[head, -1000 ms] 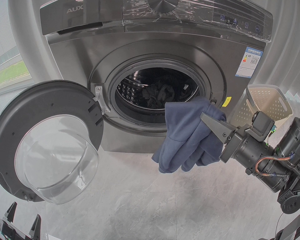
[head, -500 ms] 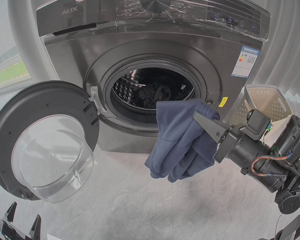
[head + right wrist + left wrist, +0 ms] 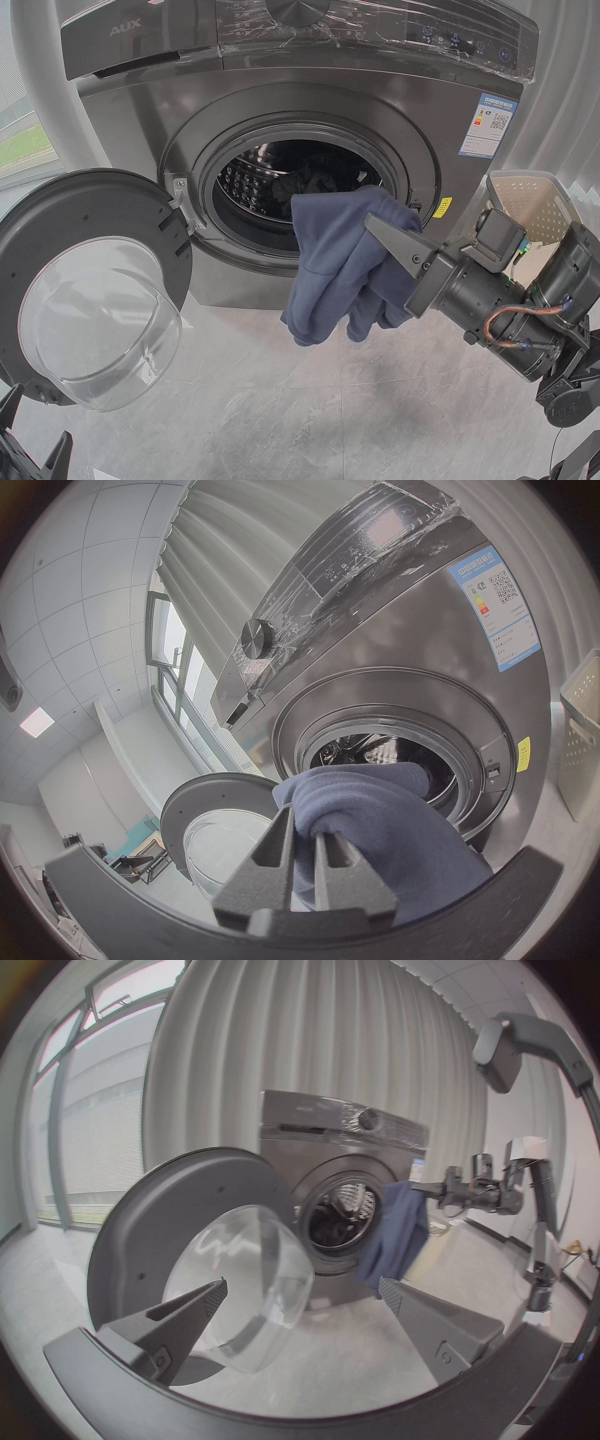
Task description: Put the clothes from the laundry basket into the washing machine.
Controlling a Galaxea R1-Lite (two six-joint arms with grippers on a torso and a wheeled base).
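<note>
The grey, wedge-fingered right claw (image 3: 370, 219) joins a black cylindrical wrist (image 3: 478, 299) carrying an orange cable (image 3: 520, 309).

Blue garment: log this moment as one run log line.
right gripper: shut on blue garment | garment: hanging before drum opening, outside | door: open | left gripper: open, empty

On washing machine (image 3: 125, 125) front, energy label (image 3: 487, 125) with code square, small yellow sticker (image 3: 442, 207) below
</note>
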